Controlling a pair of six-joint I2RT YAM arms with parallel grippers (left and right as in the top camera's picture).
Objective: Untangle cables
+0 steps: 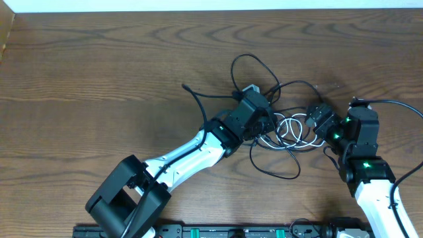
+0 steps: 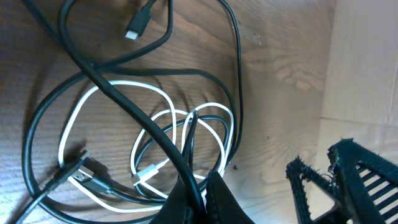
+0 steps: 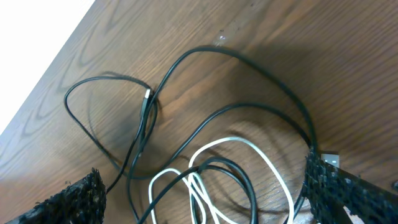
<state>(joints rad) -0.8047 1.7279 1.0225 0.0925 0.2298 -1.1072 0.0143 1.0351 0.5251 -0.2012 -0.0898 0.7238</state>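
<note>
Left gripper [image 2: 200, 200] pinching black cable [image 2: 118, 101] | right gripper [image 3: 202, 180] wide, empty | we see white cable [image 2: 127, 83] interlooped, untangling barely begun

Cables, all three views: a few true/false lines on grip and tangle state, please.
1. The white cable lies coiled on the table between the two grippers. True.
2. The right gripper has its jaws shut on the white cable. False: the jaws stand wide open and clamp nothing.
3. The left gripper has its jaws closed on the black cable. True.
4. The two cables lie apart from each other. False: the black cable crosses through the white loops.
</note>
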